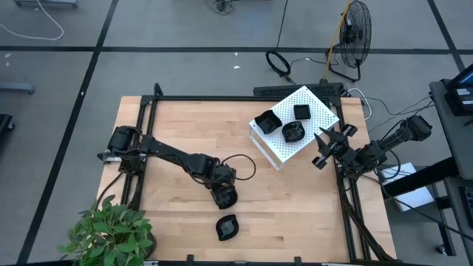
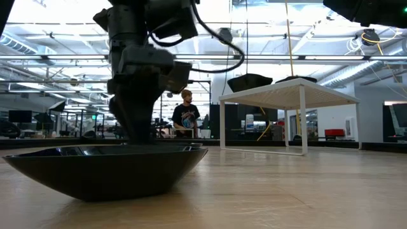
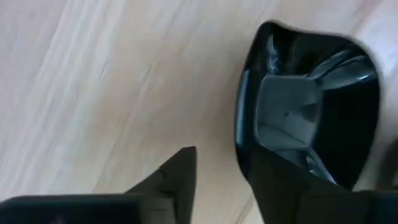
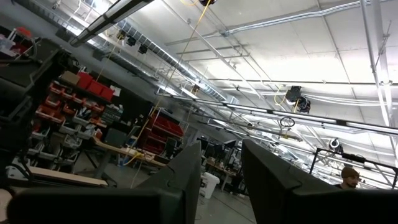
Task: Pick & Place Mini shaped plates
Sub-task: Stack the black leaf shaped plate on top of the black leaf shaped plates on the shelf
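A glossy black mini plate (image 3: 311, 106) lies on the wooden table under my left gripper (image 3: 224, 155), which points steeply down at it (image 1: 224, 193). The fingers are apart, either side of the plate's rim: one over the plate's hollow, the other outside it. A second plate (image 1: 227, 227) rests nearer the front edge and fills the low view's foreground (image 2: 102, 168). Three more plates (image 1: 284, 122) sit on the white perforated box (image 1: 314, 103) at the back right. My right gripper (image 1: 325, 144) waits raised at the right edge, open and empty (image 4: 221, 149). My left gripper comes at the plate from above. One finger (image 3: 280, 186) overlaps the rim's near side (image 3: 244, 155), and I cannot tell whether it touches. The other finger (image 3: 180, 174) stands clear of the rim, with bare wood between. The plate lies flat on the table.
A potted plant (image 1: 111, 233) stands at the front left corner. Black frame rails (image 1: 148, 148) run along the table's sides. Bare wood (image 1: 192, 125) lies between the left arm and the box. A person (image 2: 186, 114) stands in the room behind.
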{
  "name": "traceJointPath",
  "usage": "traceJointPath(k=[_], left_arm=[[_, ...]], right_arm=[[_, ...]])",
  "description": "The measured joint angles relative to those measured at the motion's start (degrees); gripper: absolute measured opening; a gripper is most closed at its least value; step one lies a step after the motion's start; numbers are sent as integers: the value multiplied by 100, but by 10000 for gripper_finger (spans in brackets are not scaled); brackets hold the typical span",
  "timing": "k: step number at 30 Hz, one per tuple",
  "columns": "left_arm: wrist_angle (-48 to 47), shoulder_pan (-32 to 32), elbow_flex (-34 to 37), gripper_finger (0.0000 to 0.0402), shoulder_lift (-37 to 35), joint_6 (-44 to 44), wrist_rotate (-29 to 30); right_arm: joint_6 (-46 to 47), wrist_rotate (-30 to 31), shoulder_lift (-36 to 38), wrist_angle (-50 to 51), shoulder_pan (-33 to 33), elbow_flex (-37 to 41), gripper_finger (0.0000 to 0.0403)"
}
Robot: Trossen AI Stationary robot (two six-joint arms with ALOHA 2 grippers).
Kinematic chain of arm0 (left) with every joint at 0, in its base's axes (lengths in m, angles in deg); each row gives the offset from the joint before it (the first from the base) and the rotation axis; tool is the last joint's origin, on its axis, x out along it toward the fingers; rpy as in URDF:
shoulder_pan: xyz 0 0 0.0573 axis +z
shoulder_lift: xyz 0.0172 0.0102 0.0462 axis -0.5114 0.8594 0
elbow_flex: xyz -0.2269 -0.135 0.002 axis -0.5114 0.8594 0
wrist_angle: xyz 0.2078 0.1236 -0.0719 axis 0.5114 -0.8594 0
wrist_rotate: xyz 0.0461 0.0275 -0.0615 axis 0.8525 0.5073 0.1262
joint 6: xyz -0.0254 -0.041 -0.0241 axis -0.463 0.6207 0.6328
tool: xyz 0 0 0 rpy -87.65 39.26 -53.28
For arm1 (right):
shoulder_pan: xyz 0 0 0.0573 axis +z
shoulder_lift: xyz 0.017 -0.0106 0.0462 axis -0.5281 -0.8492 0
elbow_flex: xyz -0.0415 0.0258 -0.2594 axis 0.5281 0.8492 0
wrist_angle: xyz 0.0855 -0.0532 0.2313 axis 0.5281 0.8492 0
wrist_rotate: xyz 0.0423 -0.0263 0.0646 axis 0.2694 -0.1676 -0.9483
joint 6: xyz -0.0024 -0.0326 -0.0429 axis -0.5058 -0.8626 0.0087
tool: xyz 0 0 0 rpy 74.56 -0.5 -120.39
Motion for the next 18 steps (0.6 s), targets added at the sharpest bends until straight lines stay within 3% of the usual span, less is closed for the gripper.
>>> traceJointPath(k=[6, 18], left_arm=[[75, 0, 178, 96, 0, 150, 7], [651, -48, 182, 92, -2, -339, -267]], right_arm=[[0, 0, 0, 0, 0, 0, 102], [2, 2, 0, -1, 0, -1, 102]])
